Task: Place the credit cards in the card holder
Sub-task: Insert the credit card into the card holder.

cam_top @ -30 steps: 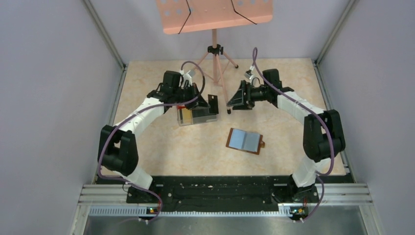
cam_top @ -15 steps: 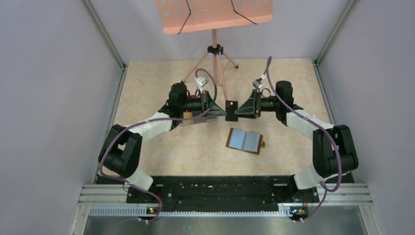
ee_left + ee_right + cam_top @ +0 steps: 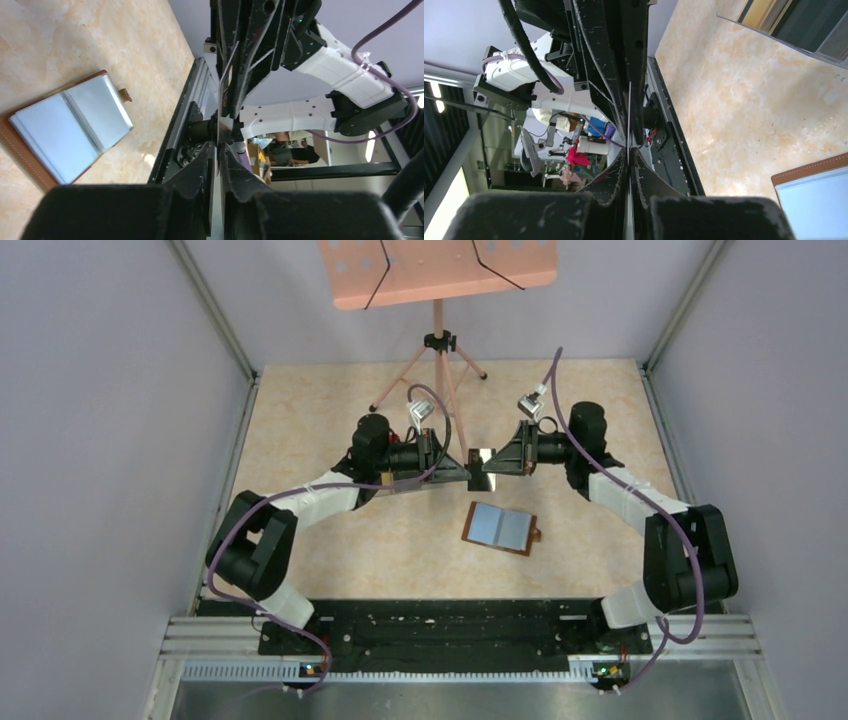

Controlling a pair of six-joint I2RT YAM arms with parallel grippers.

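Top external view: left gripper (image 3: 467,469) and right gripper (image 3: 494,462) both clamp one credit card (image 3: 482,457) between them, near the open card holder (image 3: 500,528) lying on the surface (image 3: 320,410).

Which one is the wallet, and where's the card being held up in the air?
card holder (image 3: 500,527): top view, middle of its open inner face.
credit card (image 3: 481,460): top view, its pale shiny face.

Black joints (image 3: 247,552), white links (image 3: 322,490), purple cables (image 3: 555,370).
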